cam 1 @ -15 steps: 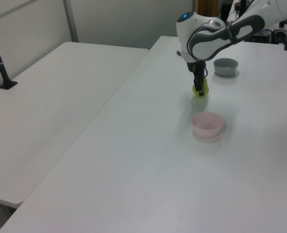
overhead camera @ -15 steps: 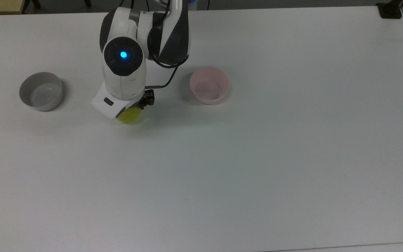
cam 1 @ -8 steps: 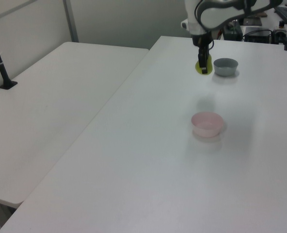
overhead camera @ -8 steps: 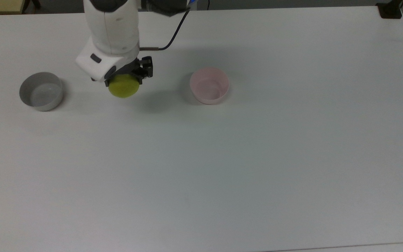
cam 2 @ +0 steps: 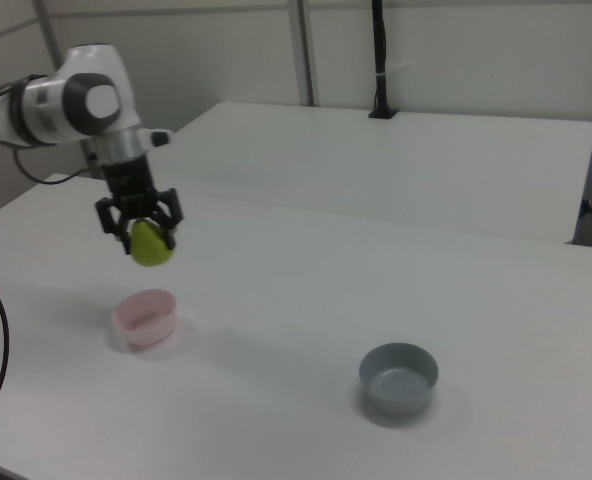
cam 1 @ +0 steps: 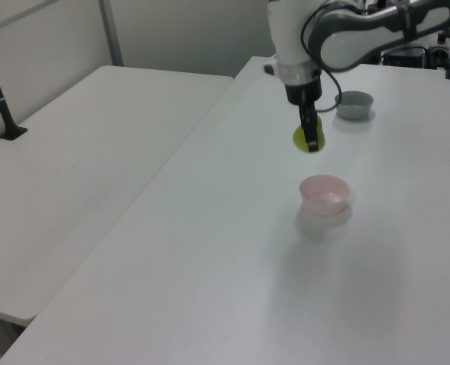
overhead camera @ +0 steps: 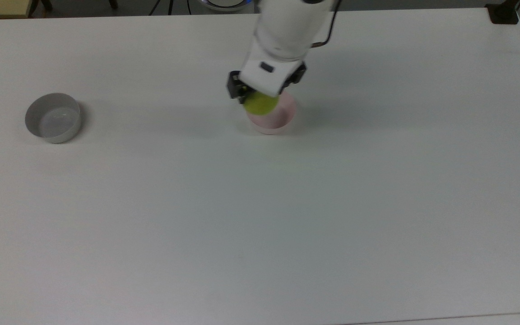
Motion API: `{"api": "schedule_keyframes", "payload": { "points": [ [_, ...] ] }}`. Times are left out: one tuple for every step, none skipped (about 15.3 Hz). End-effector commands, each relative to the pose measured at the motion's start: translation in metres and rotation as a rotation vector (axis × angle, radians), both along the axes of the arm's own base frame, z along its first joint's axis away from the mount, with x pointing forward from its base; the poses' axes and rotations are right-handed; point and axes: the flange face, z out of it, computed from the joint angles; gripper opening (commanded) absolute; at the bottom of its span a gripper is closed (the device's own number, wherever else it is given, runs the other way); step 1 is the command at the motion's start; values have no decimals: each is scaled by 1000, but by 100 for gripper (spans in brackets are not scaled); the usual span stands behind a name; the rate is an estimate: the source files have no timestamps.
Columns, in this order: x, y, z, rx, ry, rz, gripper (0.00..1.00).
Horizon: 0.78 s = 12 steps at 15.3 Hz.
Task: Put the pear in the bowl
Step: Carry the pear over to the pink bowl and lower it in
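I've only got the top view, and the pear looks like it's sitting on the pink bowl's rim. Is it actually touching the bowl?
Observer: No. In the left view the pear hangs clear above the pink bowl.
Operator: Is it gripped?
Observer: Yes. The right view shows the gripper shut on the pear from both sides.
Operator: Anything inside the bowl?
Observer: Nothing, going by the right view.
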Motion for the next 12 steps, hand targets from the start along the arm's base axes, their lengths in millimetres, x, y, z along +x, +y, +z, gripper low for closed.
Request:
{"api": "schedule_keyframes", "payload": {
  "points": [
    [-10, 22, -15, -4, 34, 10, 36],
    [-9, 26, -23, -8, 44, 16, 36],
    [-12, 31, -32, -13, 61, 26, 37],
    [-14, 38, -45, -19, 79, 40, 40],
    [-15, 43, -54, -23, 94, 48, 43],
    [-18, 46, -64, -29, 112, 53, 44],
    [-20, 49, -74, -36, 127, 59, 48],
    [-22, 53, -82, -43, 141, 66, 51],
    [-21, 55, -92, -49, 151, 66, 55],
    [-19, 55, -94, -47, 141, 65, 59],
    [-17, 55, -95, -45, 132, 65, 64],
    [-17, 54, -96, -46, 131, 65, 75]
  ]
}}
